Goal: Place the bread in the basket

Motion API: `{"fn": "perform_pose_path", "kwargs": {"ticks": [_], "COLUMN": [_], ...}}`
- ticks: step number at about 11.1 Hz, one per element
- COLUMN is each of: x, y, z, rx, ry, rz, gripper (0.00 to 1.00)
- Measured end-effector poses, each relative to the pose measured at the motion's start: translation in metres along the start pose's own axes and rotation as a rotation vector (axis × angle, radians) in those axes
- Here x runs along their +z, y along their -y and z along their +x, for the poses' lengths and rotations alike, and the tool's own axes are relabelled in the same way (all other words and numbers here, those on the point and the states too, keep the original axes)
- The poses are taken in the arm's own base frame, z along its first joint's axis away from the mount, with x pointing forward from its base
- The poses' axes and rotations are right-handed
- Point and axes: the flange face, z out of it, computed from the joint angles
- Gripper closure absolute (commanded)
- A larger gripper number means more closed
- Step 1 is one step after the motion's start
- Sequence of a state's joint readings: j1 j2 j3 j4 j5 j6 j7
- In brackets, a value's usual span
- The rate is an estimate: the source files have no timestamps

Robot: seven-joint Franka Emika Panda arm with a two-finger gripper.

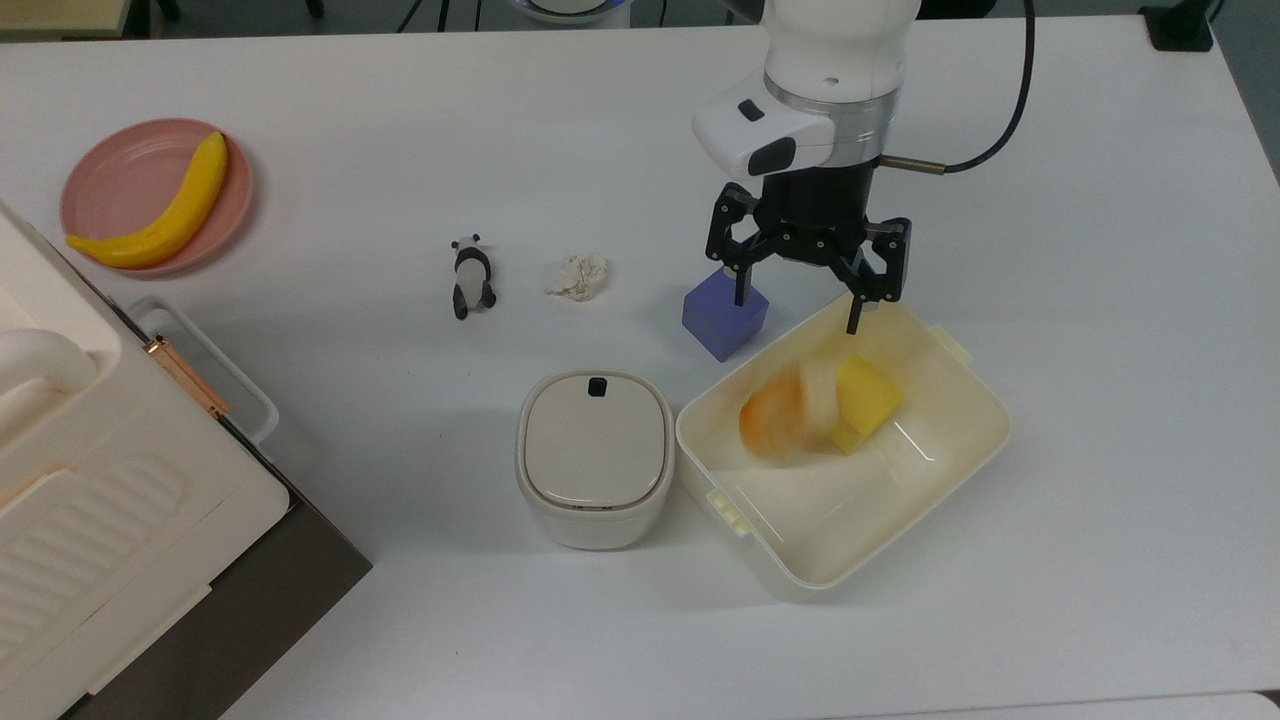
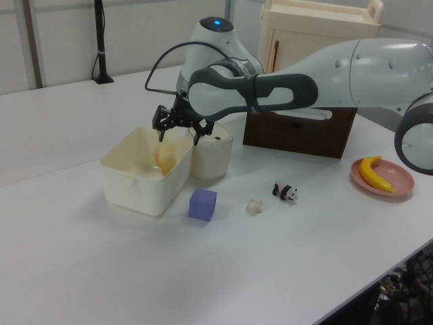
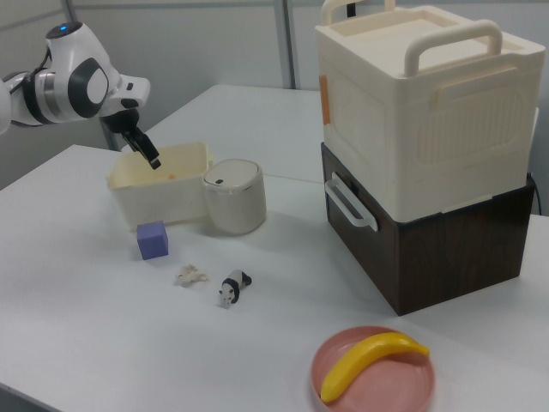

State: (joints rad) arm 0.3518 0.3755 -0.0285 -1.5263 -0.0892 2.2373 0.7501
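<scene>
End effector (image 1: pixel 805 295) first: mine hangs with its black fingers spread wide and nothing between them, above the far rim of the large cream-white squarish plastic basket (image 1: pixel 960 455). From there I go down in size. White bench (image 1: pixel 1100 300) carries everything. At the top view's left stands a big cream lidded crate on a dark wood-grain box (image 3: pixel 429 163). The basket holds two things: a yellow foam-like cube (image 1: pixel 868 392) and the small oblong toy bread (image 1: pixel 785 412), with its orange-brown crust and pale sides, blurred inside the tub just beside the cube, so I judge it is dropping or tumbling to rest. Touching the basket's side is a smaller lidded white bin with a dark button (image 1: pixel 595 455), lid down, contents hidden. A pink plate (image 1: pixel 125 180) holds a yellow banana (image 1: pixel 165 215).

As for handling, I judge the bread light, slightly squashy and glossy, so slippery; across its short middle is the best hold. Outside the basket sits a purple cube (image 1: pixel 722 315).
</scene>
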Motion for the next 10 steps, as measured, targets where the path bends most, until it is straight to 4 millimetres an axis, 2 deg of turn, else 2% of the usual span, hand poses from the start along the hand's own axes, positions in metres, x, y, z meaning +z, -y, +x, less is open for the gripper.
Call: {"fn": "perform_pose_path", "kwargs": {"ticks": [2,5,7,10], "x": [-0.007,-0.012,-0.027,-0.072], "y": [0.000,-0.023,-0.055,-0.117], "z": [0.003,-0.005,-0.002,0.020], "rx": [-0.002,-0.184,-0.336,-0.463], "ry": [-0.007,0.135,0.269,0.363], "rz": [0.004,-0.105,-0.136,-0.114], "gripper": [0.00,0.00,0.00,0.00]}}
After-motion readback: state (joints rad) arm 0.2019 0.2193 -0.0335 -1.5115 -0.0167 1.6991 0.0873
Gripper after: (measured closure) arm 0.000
